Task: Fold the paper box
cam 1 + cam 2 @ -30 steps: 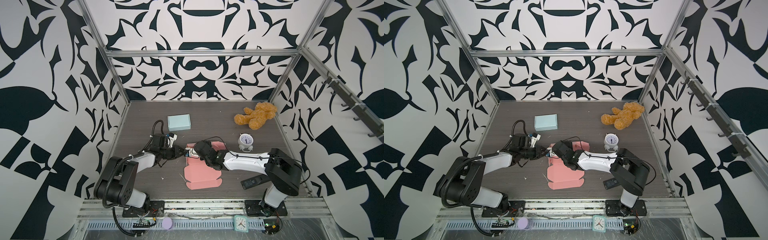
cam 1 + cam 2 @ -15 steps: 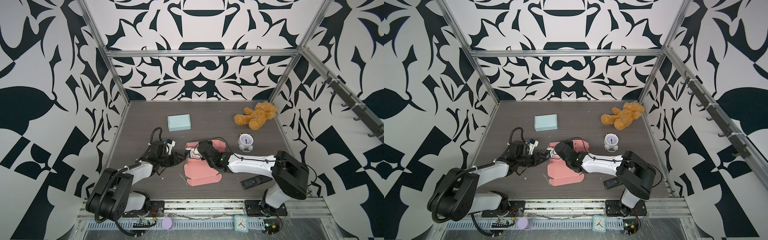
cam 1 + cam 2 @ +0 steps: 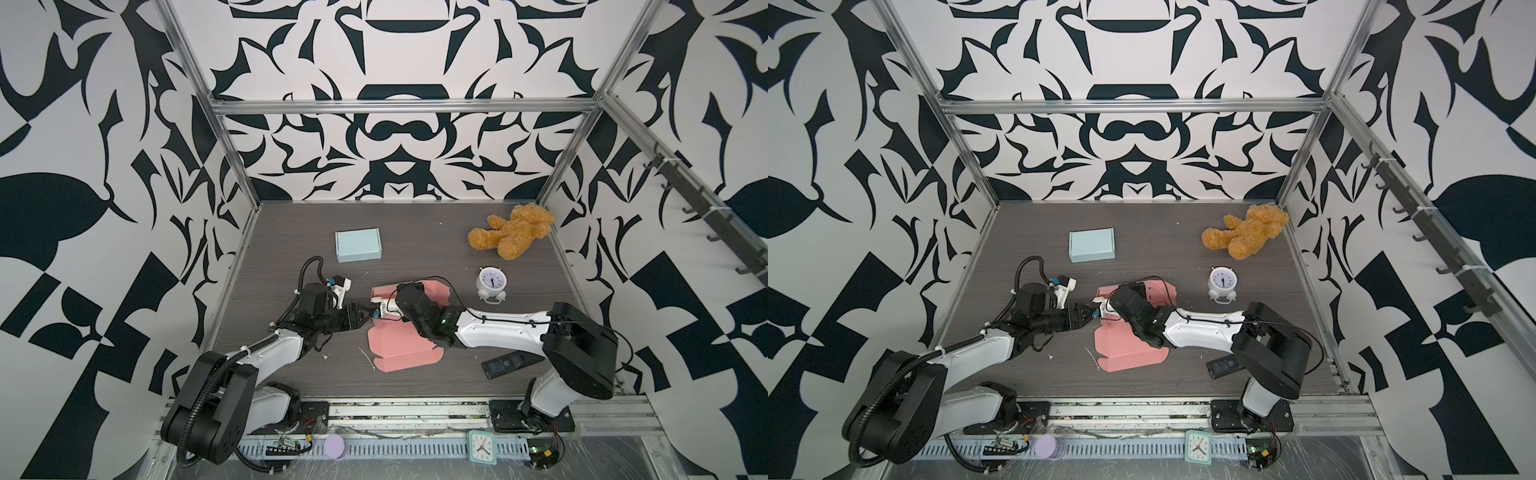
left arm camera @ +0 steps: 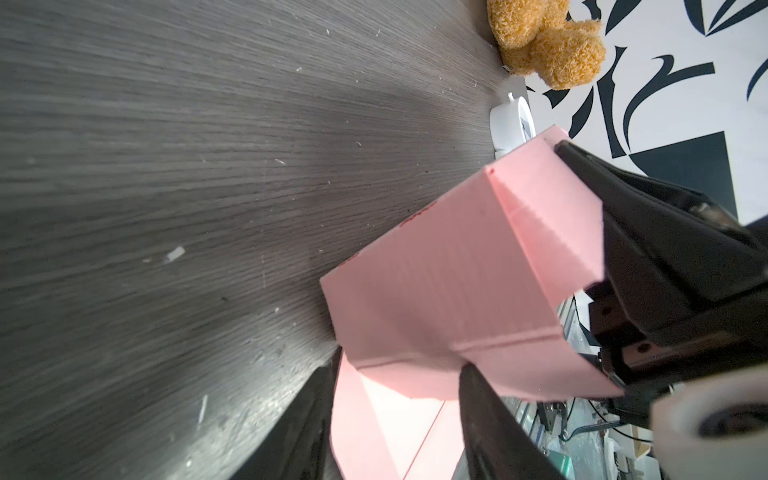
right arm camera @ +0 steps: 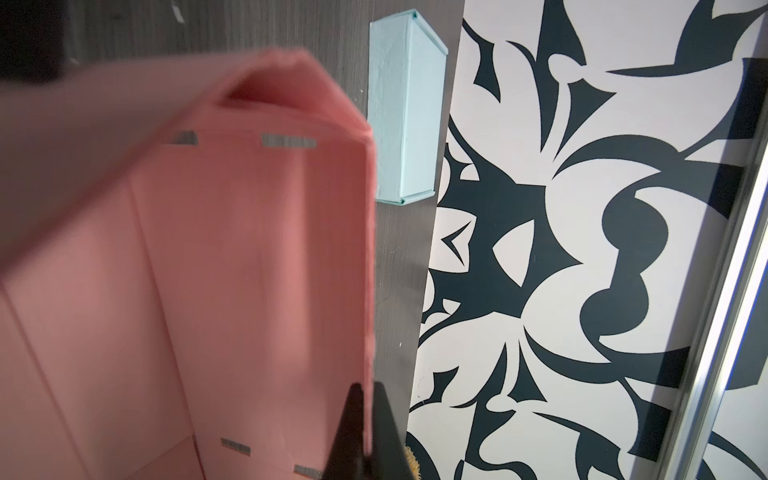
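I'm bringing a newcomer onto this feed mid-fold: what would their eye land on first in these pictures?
The half-folded pink paper box at mid-table stands out first, with both arms meeting at it. The right end effector is pinched shut on one raised wall, and the left end effector is open at the box's left side. Next come the black-and-white patterned walls and the tan teddy bear in the far right corner.

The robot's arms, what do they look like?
Left arm and right arm are white shells between chunky black joints. A ribbed black hose runs along the left; thin black wires are clipped along the right. The left pincer and right pincer are black and tapered.
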{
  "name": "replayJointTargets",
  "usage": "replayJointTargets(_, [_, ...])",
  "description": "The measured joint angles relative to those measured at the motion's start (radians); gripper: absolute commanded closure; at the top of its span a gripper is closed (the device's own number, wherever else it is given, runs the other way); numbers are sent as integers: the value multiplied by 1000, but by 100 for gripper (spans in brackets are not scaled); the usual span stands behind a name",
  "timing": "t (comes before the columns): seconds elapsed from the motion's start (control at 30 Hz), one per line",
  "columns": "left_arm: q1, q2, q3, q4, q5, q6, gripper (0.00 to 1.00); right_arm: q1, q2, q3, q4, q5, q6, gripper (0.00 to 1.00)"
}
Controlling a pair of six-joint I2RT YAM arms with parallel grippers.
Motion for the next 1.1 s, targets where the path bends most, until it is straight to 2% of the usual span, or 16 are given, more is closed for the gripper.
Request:
replayJointTargets(0.3, [-39,14,-35,71,-57,17,45,39,0,-28,34,37,-39,100])
replayJointTargets(0.6, [-146,21,-74,137,-188,46,43,76,0,-31,29,77,-42,100])
replayJointTargets(0.77, [-177,-8,-128,201,-255,62,43,89,-1,-33,25,98,-42,100])
replayJointTargets(0.93, [-246,-35,-171,246,-347,89,41,98,-10,-35,10,111,-42,100])
replayJointTargets(1.1, [-269,-34,-203,319,-404,100,41,106,-17,-37,4,122,-41,100])
